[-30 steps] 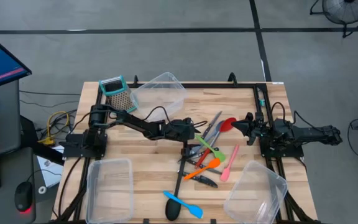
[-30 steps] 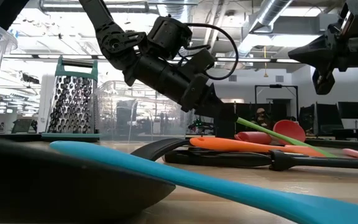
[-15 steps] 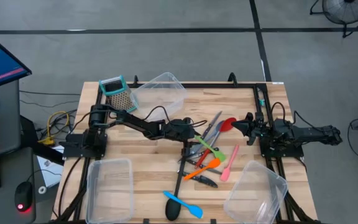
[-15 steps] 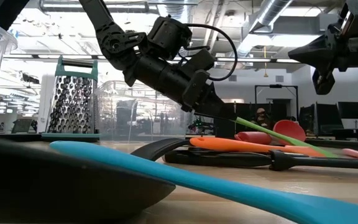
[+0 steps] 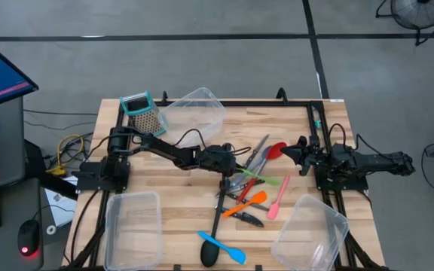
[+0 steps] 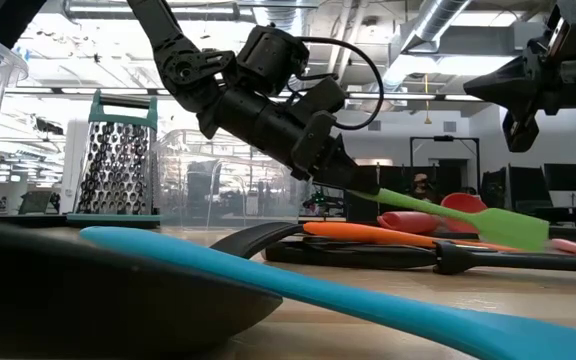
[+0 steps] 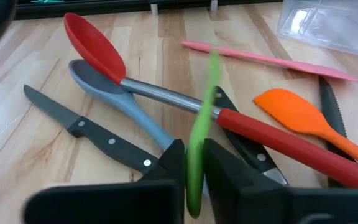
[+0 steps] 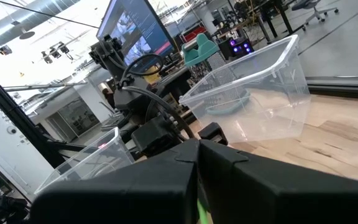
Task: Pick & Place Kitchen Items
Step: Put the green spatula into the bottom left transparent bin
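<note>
The kitchen items lie in a pile at mid-table: a red spoon [image 5: 275,149], a grey spoon [image 7: 114,99], an orange spatula [image 5: 251,202], a pink spatula [image 5: 277,197], black-handled knives [image 7: 98,137] and a black ladle [image 5: 215,226]. A blue spatula [image 5: 224,246] lies near the front edge. My left gripper [image 5: 234,173] reaches over the pile's left side and is shut on a green spatula [image 6: 468,215]. My right gripper [image 5: 292,153] hangs shut above the table's right part, holding nothing. My left gripper pinches the green spatula's handle [image 7: 195,167] near its free end between its two fingers [image 7: 171,163]. The fingers slant down from the table's left and lie along the handle. The spatula sticks out ahead of them, its blade [image 6: 513,228] raised above the pile.
A box grater [image 5: 143,111] with a teal top and a clear tub [image 5: 194,111] stand at the far left. Two more clear tubs stand at the near left [image 5: 132,218] and near right [image 5: 311,229]. The left arm's cable loops above the pile.
My left gripper has shut on the green spatula's handle. The spatula has swung: its blade has risen off the pile and turned toward the table's right edge. The other utensils lie as before.
</note>
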